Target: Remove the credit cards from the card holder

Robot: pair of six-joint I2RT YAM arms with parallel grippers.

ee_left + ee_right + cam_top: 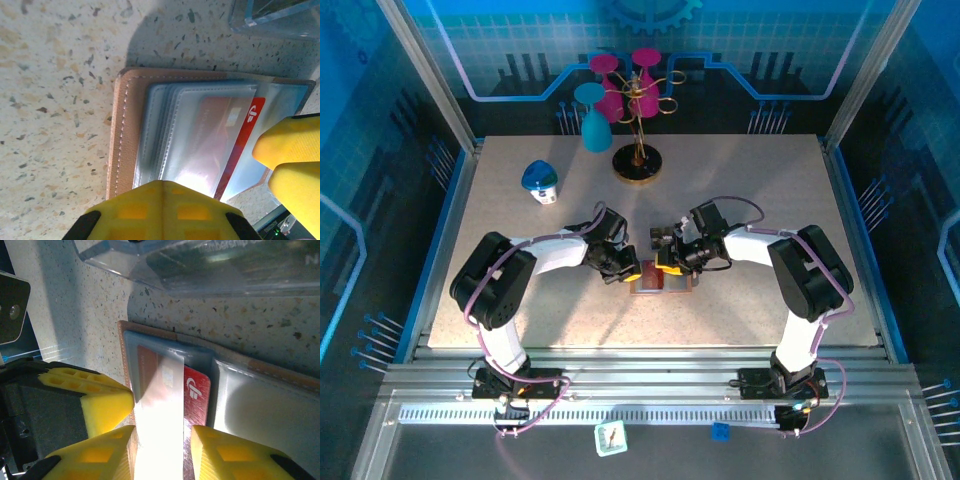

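Observation:
The card holder [660,285] lies open on the speckled table, with a salmon-brown rim [125,125] and grey-blue clear pockets. A red credit card [252,117] sticks partway out of a pocket, its white logo end bare [197,390]. My left gripper [165,184] is shut, with its tip resting at the near edge of the pockets [630,270]. My right gripper [162,440] stands open over the same pocket, one finger at the sleeve's edge and the other over the red card [668,266]. The left gripper's fingertip [107,400] touches the holder's rim beside it.
A clear plastic box [200,265] holding dark cards stands just beyond the holder [270,17]. Farther back are a gold stand with pink glasses [638,160], a teal glass [595,125] and a blue-and-white mushroom-shaped item [540,180].

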